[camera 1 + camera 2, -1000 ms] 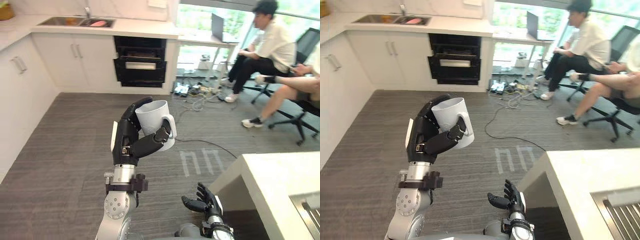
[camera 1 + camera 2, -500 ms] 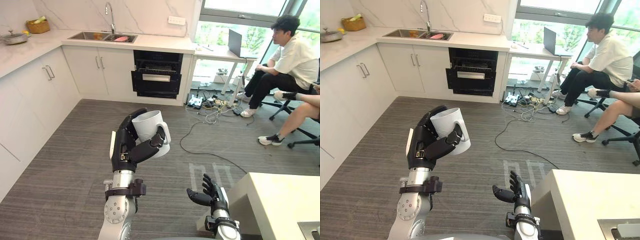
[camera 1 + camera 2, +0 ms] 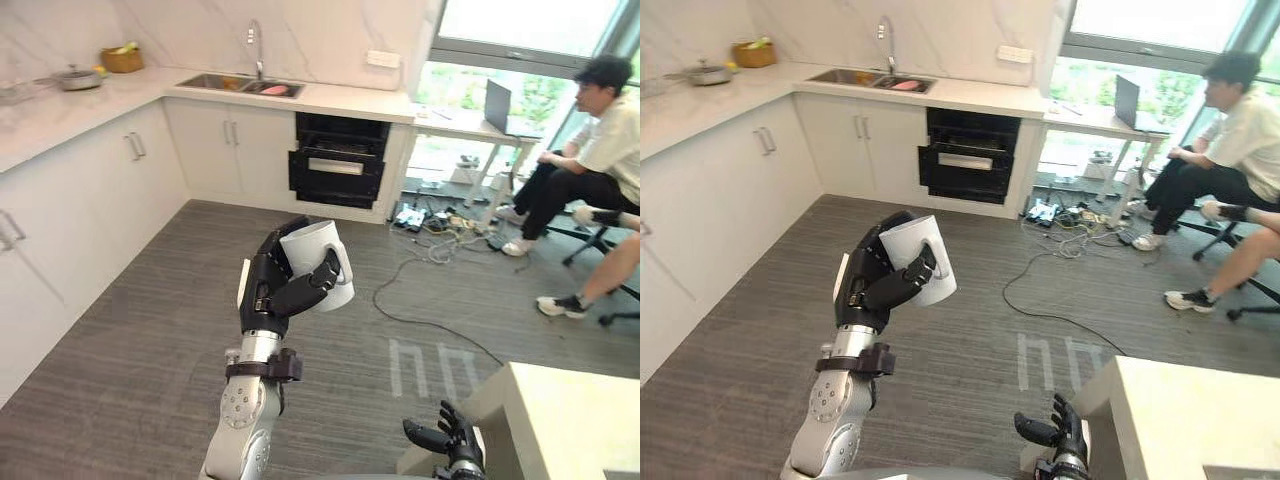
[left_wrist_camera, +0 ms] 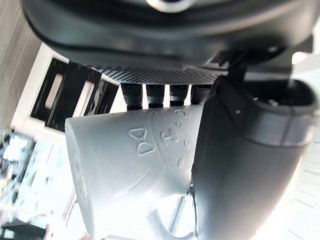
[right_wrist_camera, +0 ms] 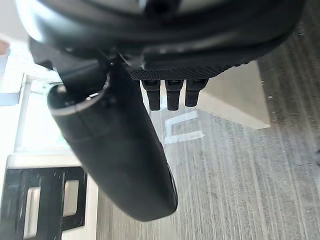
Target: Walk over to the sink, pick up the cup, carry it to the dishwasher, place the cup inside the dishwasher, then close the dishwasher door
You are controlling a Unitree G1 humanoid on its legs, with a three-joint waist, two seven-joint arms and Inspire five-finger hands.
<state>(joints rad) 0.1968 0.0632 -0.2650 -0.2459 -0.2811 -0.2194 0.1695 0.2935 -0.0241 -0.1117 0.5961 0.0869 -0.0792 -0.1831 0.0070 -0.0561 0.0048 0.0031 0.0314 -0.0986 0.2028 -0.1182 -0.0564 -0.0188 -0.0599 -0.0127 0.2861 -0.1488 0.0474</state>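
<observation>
Dark left hand [image 3: 263, 293] clasps a white ceramic mug [image 3: 318, 258].
Probably light, slick and breakable; best gripped round the body.

Open floor [image 3: 170, 300] leads to the dishwasher [image 3: 338, 165]; cables [image 3: 437, 236] apparently lie rightward.

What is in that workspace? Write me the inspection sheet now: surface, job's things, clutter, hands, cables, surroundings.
Surface: grey striped floor; white counter along the walls.
Job's things: cup held up in the air; sink set in the counter; dishwasher, dark, under the counter to the right of the sink.
Clutter: pot and basket on the counter.
Hands: left hand curled round the cup; right hand low, relaxed, holding nothing.
Cables: tangle of cables on the floor right of the dishwasher.
Surroundings: seated person; laptop on a desk; pale table by the right hand.
</observation>
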